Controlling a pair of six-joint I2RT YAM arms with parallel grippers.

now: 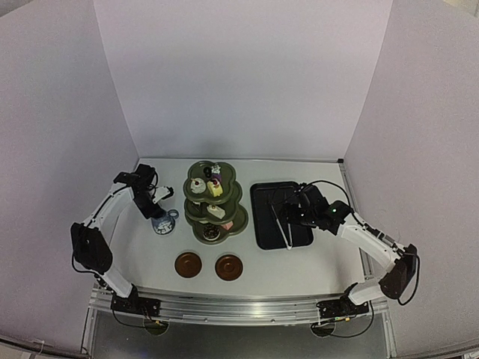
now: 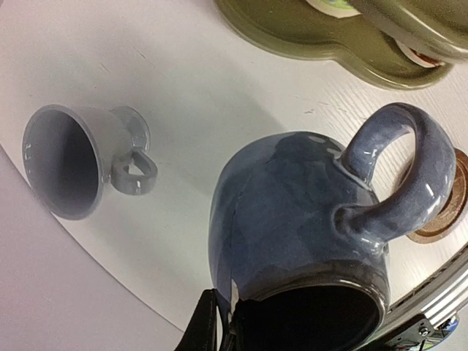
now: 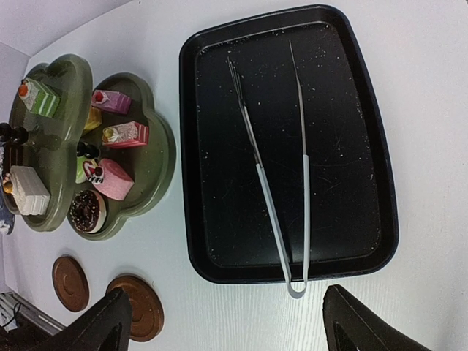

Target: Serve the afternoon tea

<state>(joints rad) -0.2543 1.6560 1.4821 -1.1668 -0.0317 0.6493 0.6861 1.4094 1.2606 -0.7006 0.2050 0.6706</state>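
Stand (image 1: 213, 202) sits in the middle of the surface (image 1: 150, 262) with pastries (image 3: 113, 179) on its tiers. Tray (image 1: 278, 217) and tongs (image 3: 257, 172) are to its right, under my wide-open right end effector (image 3: 234, 325). Left end effector (image 2: 223, 322) is clamped on the blue mug at its rim, with the cup (image 2: 73, 161) just beside it. Mug-to-coaster step, I reckon. Next I'd carry the mug to a brown coaster without bumping the cup.

a white table (image 1: 299, 269) is sitting inside three plain pale panels. a back panel (image 1: 239, 75) is standing upright behind it, while a left panel (image 1: 52, 112) and a right panel (image 1: 426, 112) are angling outward. a metal rail (image 1: 239, 305) is running along the near edge. soft, even light is falling everywhere.
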